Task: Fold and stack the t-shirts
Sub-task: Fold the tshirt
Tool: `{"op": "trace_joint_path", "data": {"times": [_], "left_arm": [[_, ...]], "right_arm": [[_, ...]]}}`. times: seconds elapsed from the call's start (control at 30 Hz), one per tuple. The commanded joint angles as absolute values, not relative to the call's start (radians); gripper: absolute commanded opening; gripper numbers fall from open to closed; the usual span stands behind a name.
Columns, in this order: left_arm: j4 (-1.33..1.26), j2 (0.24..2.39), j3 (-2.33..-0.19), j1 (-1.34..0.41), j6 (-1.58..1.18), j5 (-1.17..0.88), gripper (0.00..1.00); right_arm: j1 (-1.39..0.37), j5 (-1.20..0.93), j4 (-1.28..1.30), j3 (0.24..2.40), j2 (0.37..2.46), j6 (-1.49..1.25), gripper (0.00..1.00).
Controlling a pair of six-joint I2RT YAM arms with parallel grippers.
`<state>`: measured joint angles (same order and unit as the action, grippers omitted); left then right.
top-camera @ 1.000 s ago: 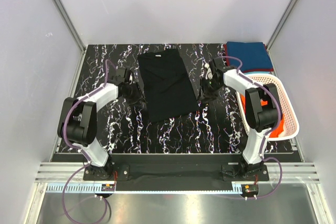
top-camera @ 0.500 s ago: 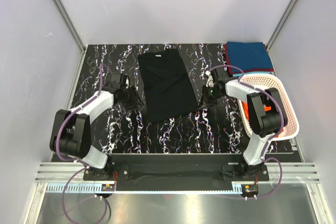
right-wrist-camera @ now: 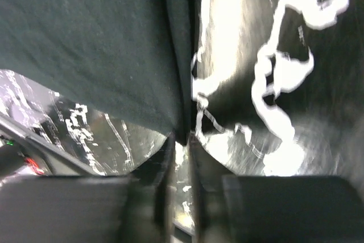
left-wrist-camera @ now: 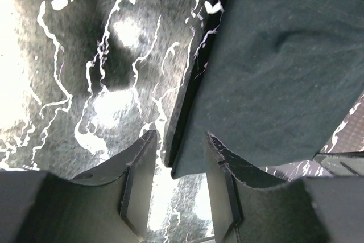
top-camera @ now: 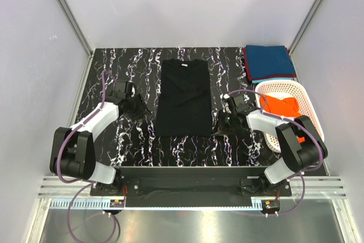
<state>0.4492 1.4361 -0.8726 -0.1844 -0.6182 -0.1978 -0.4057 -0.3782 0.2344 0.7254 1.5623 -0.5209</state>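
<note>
The black t-shirt [top-camera: 183, 98] lies flat mid-table, folded into a long straight strip. My left gripper [top-camera: 145, 108] hovers left of it, open; in the left wrist view the black t-shirt's [left-wrist-camera: 273, 72] near corner shows between the spread left gripper [left-wrist-camera: 181, 140] fingers, touching neither. My right gripper [top-camera: 219, 126] sits at the strip's near right corner. In the blurred right wrist view the right gripper [right-wrist-camera: 183, 138] has its jaws almost together on the black t-shirt's [right-wrist-camera: 85, 38] edge. A folded teal-blue t-shirt [top-camera: 270, 62] rests at the back right. An orange t-shirt [top-camera: 282, 106] lies in the basket.
The white lattice basket [top-camera: 310, 112] stands at the right edge, beside the right arm's elbow. A dark red cloth edge [top-camera: 245, 65] shows beside the teal-blue shirt. Grey walls close in the black marbled table [top-camera: 108, 66] on three sides.
The black t-shirt lay skewed; now it lies straight. Both arms have swung nearer to their bases. The right jaws have closed from wide apart to almost together.
</note>
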Motion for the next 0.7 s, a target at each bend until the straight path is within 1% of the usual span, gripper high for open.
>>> {"op": "trace_joint_path", "data": {"times": [0.0, 0.07, 0.1, 0.17, 0.2, 0.4, 0.5, 0.67], "left_arm": [[0.430, 1.381, -0.851, -0.189, -0.586, -0.222, 0.42], [0.422, 1.390, -0.847, -0.198, -0.572, -0.245, 0.42], [0.419, 1.394, -0.845, -0.201, -0.574, -0.256, 0.42], [0.388, 1.411, -0.847, -0.202, -0.581, -0.261, 0.42], [0.376, 1.423, -0.859, -0.199, -0.583, -0.261, 0.42], [0.292, 1.623, -1.095, -0.175, -0.536, -0.376, 0.43], [0.264, 1.718, -1.173, -0.169, -0.483, -0.429, 0.43], [0.255, 1.827, -1.261, -0.167, -0.388, -0.440, 0.43]], "right_arm": [[-0.414, -0.333, 0.189, 0.672, 1.436, -0.613, 0.25], [-0.414, -0.322, 0.204, 0.669, 1.384, -0.620, 0.34], [-0.413, -0.313, 0.222, 0.701, 1.352, -0.600, 0.35], [-0.410, -0.299, 0.267, 0.751, 1.354, -0.556, 0.36], [-0.396, -0.305, 0.278, 0.815, 1.368, -0.498, 0.36], [-0.330, -0.359, 0.316, 1.090, 1.618, -0.326, 0.38], [-0.313, -0.360, 0.319, 1.184, 1.681, -0.254, 0.40], [-0.299, -0.405, 0.318, 1.287, 1.792, -0.141, 0.43]]}}
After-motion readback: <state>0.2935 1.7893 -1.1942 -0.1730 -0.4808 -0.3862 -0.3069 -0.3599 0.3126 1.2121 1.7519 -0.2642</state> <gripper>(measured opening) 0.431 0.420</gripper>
